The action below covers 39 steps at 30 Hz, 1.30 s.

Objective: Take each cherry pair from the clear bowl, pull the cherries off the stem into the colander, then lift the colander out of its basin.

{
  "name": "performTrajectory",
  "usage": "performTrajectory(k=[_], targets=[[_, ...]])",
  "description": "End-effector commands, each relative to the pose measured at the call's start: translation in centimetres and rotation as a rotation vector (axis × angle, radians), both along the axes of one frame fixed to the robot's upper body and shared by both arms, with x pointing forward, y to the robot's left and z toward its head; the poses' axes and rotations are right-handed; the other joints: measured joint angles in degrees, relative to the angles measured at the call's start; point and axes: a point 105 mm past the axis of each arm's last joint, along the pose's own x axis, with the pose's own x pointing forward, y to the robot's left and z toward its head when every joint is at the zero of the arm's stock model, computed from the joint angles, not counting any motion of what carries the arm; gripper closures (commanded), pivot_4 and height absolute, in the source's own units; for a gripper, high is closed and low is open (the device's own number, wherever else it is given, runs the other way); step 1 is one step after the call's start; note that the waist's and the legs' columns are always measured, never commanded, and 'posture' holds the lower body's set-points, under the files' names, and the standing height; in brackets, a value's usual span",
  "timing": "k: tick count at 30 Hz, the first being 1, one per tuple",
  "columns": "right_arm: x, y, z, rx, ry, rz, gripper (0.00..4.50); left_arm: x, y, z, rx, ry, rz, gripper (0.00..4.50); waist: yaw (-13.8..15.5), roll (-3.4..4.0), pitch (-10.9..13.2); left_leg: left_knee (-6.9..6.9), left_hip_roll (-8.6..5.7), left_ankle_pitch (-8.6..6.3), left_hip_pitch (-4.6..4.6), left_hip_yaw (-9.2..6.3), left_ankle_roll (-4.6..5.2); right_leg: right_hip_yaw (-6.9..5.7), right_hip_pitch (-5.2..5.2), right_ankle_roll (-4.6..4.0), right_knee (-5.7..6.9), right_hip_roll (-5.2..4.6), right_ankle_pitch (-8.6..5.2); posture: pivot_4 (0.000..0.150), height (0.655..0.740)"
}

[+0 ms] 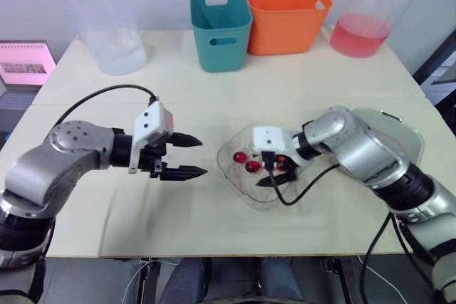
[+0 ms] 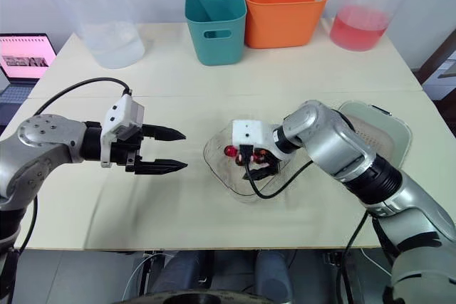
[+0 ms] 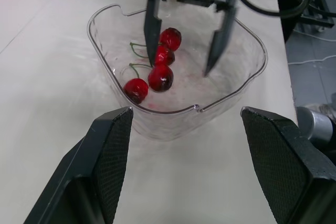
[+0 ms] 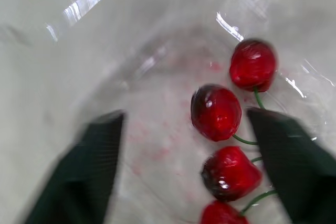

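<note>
4 glossy dark-red cherries (image 3: 160,77) on green stems, clustered in the clear bowl (image 3: 100,35), right gripper (image 3: 181,67) spread apart down among them, left gripper (image 1: 201,156) wide open beside the bowl

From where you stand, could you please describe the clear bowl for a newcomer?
On the pale table, look mid-width near the front edge. The clear bowl there holds red cherries, unlike the teal bin and orange bin behind, with the right gripper inside.
</note>
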Motion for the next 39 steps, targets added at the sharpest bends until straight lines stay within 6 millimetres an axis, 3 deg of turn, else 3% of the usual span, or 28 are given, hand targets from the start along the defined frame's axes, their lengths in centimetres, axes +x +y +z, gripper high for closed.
performTrajectory(k=[1, 6, 11, 28, 37, 39], targets=[[-0.7, -0.2, 2.5, 0.068, 0.068, -0.089, 0.05, -0.3, -0.2, 0.8, -0.010, -0.050, -0.012, 1.02, 0.1, 0.00, 0.0, -0.01, 0.00, 0.00, 0.00, -0.01, 0.00, -0.01, 0.00, 0.00, 0.00, 0.00, 0.00, 0.150, 0.7400], [-1.6, -0.1, 2.3, 0.074, 0.220, -0.188, 0.05, 0.1, -0.5, 0.8, -0.021, -0.063, -0.016, 1.02, 0.1, 0.00, 0.0, -0.01, -0.01, -0.04, 0.00, -0.01, 0.07, 0.00, 0.02, 0.00, -0.02, -0.02, 0.00, 0.150, 0.7400], [-1.4, 0.0, 0.9, 0.034, 0.272, -0.257, 0.05, 0.4, -0.8, 1.0, -0.034, -0.083, -0.018, 1.02, 0.1, 0.00, 0.0, -0.01, -0.01, -0.03, 0.00, -0.01, 0.05, -0.01, 0.00, 0.00, -0.01, -0.02, 0.00, 0.150, 0.7400], [0.9, 0.9, -1.6, -0.032, 0.230, -0.302, 0.05, 1.2, -1.1, 1.4, -0.055, -0.145, 0.021, 1.02, 0.0, -0.01, 0.0, -0.01, -0.02, 0.00, 0.00, 0.00, 0.01, 0.00, -0.02, 0.00, 0.01, -0.02, 0.00, 0.150, 0.7400], [1.7, 1.3, -2.2, -0.066, 0.102, -0.267, 0.05, 1.2, -1.2, 1.4, -0.056, -0.145, 0.020, 1.02, 0.0, 0.00, 0.0, -0.01, -0.02, 0.00, 0.00, 0.00, 0.00, 0.00, -0.03, 0.00, 0.02, -0.02, 0.00, 0.150, 0.7400], [1.8, 1.3, -2.3, -0.076, 0.075, -0.248, 0.58, 1.3, -1.2, 1.4, -0.056, -0.145, 0.019, 1.02, 0.0, 0.00, 0.0, 0.00, -0.02, 0.00, 0.00, 0.00, 0.00, 0.00, -0.04, 0.00, 0.02, -0.02, 0.00, 0.150, 0.7400]])
